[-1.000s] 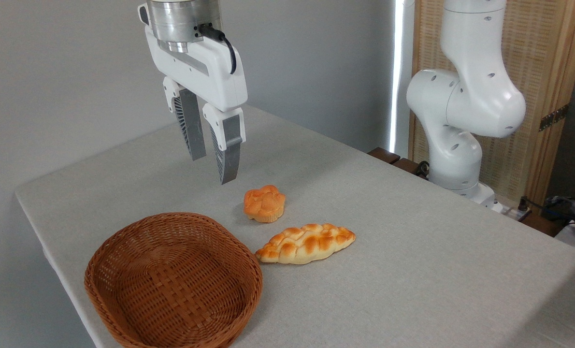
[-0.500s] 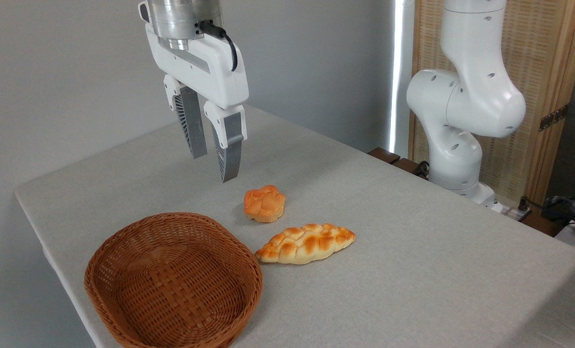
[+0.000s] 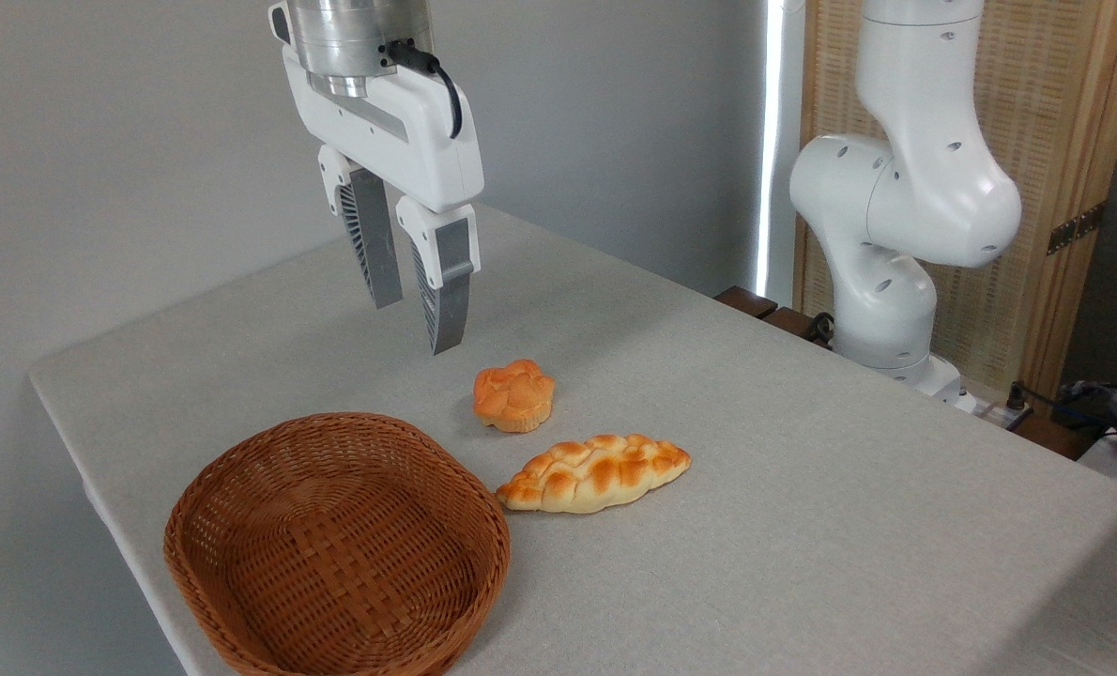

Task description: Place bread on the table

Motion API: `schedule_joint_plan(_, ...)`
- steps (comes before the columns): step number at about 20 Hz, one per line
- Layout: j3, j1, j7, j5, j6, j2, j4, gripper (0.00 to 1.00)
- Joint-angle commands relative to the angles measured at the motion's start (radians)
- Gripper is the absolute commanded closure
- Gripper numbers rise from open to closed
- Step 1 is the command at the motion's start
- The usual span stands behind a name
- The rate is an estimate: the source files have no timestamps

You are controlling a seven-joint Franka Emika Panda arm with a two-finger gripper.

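One braided bread (image 3: 594, 472) lies flat on the table (image 3: 803, 488), just beside the empty basket (image 3: 333, 545). It looks light and soft with a glossy top – probably best taken across its thick middle, gently. The gripper (image 3: 418, 324) hangs high above, fingers wide apart, holding nothing.

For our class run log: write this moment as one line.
gripper: open, empty, above table | bread: on table beside basket | bun: on table
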Motion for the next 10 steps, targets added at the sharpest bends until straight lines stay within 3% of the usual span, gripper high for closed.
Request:
schedule_joint_plan(1, 0.004, -0.003, -0.016, 0.005, -0.026, 0.006, 0.02, 0.0)
schedule_joint_plan(4, 0.002, -0.003, -0.016, 0.048, -0.026, 0.003, 0.02, 0.0)
schedule_joint_plan(10, 0.007, -0.003, -0.018, 0.053, -0.028, 0.003, 0.018, 0.0)
